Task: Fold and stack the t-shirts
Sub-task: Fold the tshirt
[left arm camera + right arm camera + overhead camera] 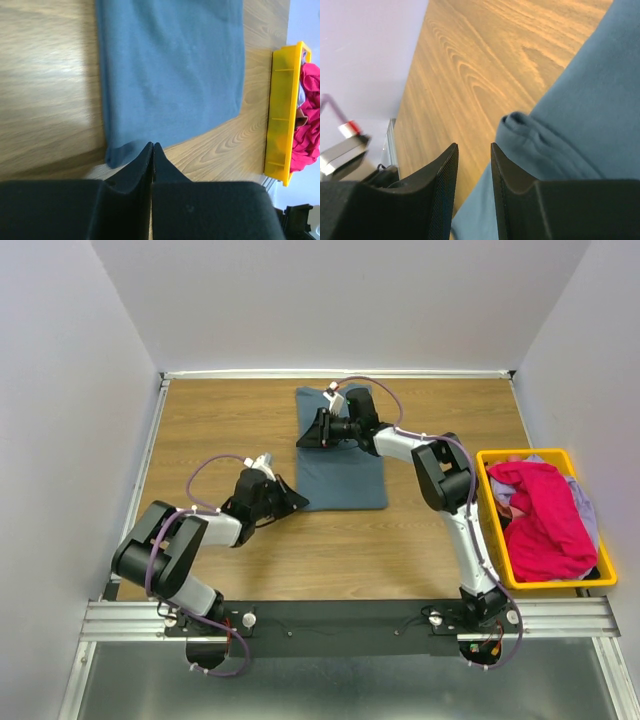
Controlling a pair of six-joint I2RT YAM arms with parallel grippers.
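Note:
A slate blue-grey t-shirt [345, 465] lies folded into a long rectangle on the wooden table [220, 430]. My left gripper [298, 503] is at its near left corner. In the left wrist view this gripper [152, 144] is shut, tips together over the hem of the blue-grey t-shirt [170, 70], with no cloth showing between them. My right gripper [303, 438] is at the shirt's left edge, farther back. It [472, 146] stands open across that edge, one finger over bare wood and the other over the cloth, beside a rolled fold [525, 127]. A magenta-pink t-shirt [545, 515] lies in the bin.
The yellow plastic bin [546, 586] stands at the table's right edge, with pale grey-blue cloth [582, 502] under the magenta one. In the left wrist view the bin [280, 115] is to the right of the folded shirt. White walls close in the table on three sides.

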